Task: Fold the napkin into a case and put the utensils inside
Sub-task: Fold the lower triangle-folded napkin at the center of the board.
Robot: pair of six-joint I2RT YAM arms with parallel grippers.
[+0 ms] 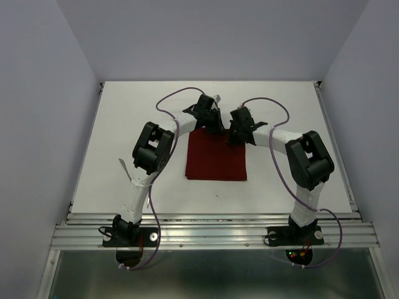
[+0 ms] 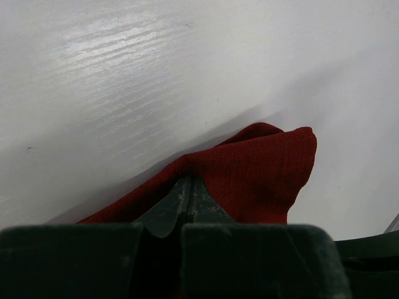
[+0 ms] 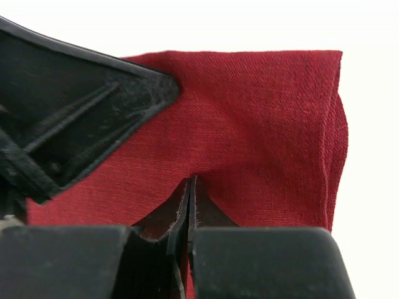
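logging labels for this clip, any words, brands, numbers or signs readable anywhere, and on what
None: no view shows any readable text.
The napkin is plain dark red, without print or tag.
The white table carries no writing.
The black fingers show no marking that can be made out in either wrist view.

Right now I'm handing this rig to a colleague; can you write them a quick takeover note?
Left gripper: shut on the far edge of the napkin.
Right gripper: shut on that edge too, close beside it.
Napkin: on the table, folded into a rough square; no narrow case yet.
Utensils: not identifiable in any view.
Left to do: finish folding, put utensils inside.
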